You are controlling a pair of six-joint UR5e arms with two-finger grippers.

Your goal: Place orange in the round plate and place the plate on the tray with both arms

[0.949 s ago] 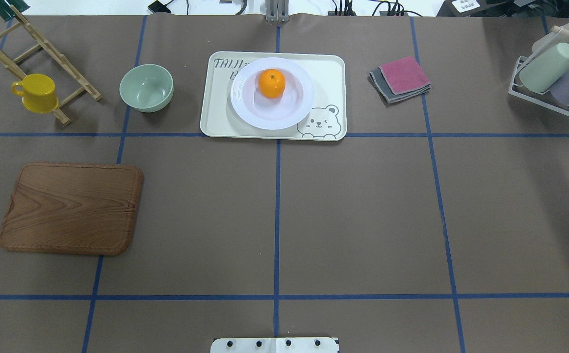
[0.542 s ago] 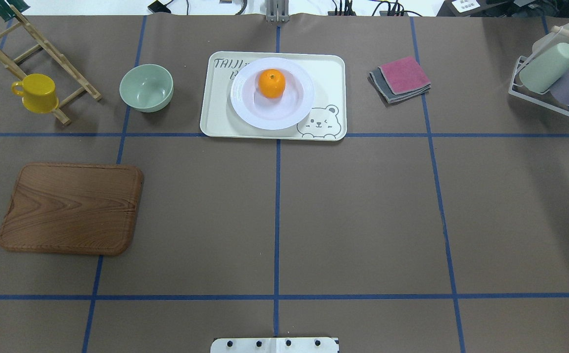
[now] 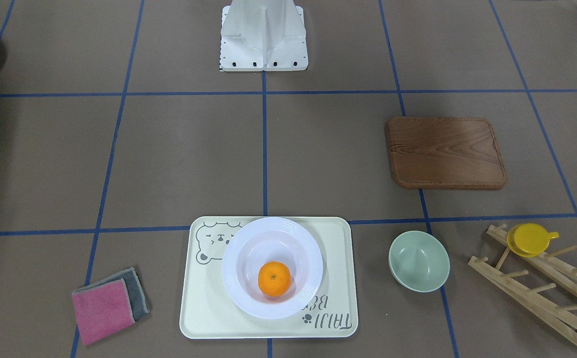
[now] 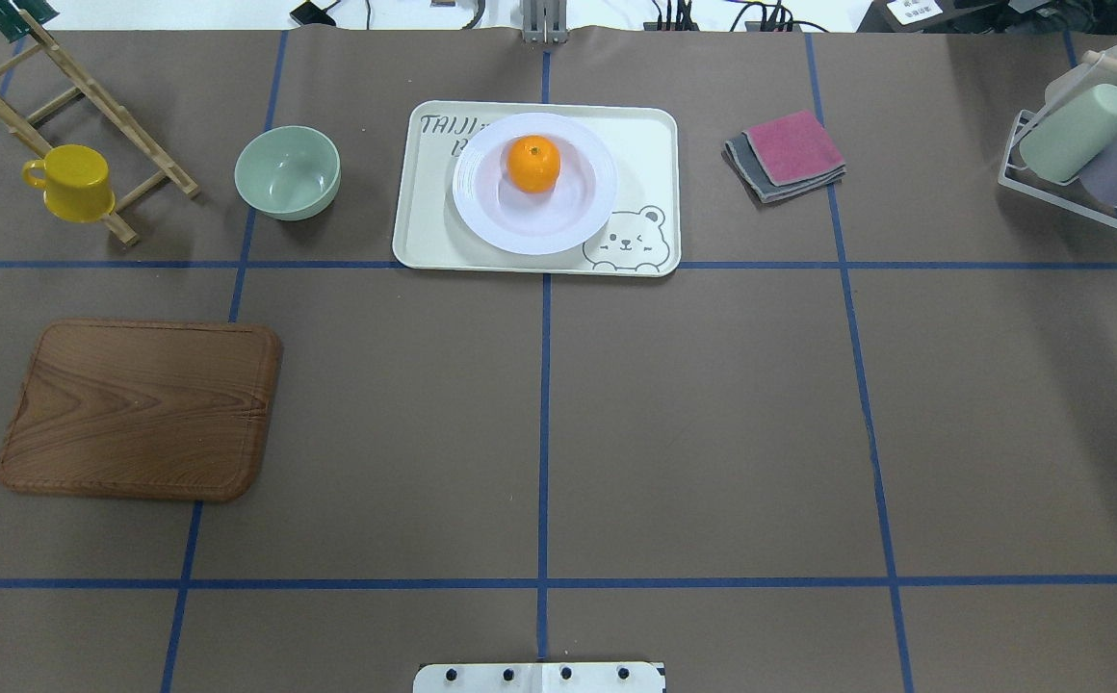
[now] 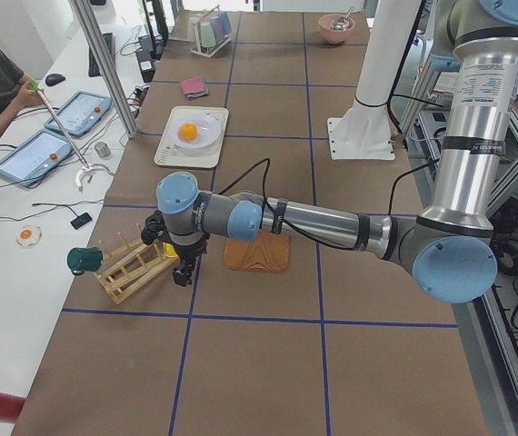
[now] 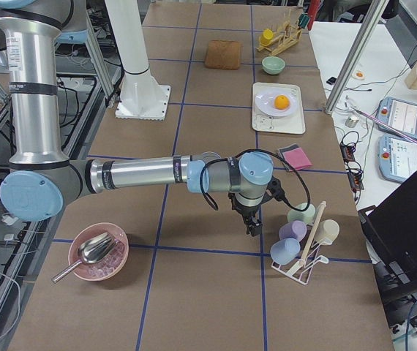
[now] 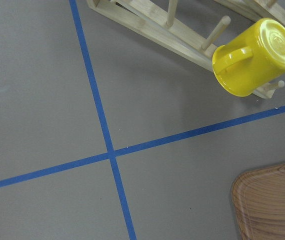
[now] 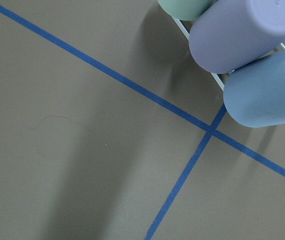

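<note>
The orange (image 4: 532,163) lies in the white round plate (image 4: 493,210), and the plate rests on the cream bear tray (image 4: 643,144) at the table's far middle. The front-facing view shows the same: orange (image 3: 274,279), plate (image 3: 239,293), tray (image 3: 204,308). Both arms are far from the tray. My left gripper (image 5: 179,272) hangs by the wooden rack and shows only in the exterior left view; I cannot tell if it is open or shut. My right gripper (image 6: 252,227) hangs beside the cup rack and shows only in the exterior right view; its state I cannot tell either.
A pale green bowl (image 4: 287,172) sits left of the tray, a wooden rack with a yellow cup (image 4: 72,182) beyond it. A brown wooden board (image 4: 140,409) lies near left. Folded cloths (image 4: 785,154) and a cup rack (image 4: 1088,144) are on the right.
</note>
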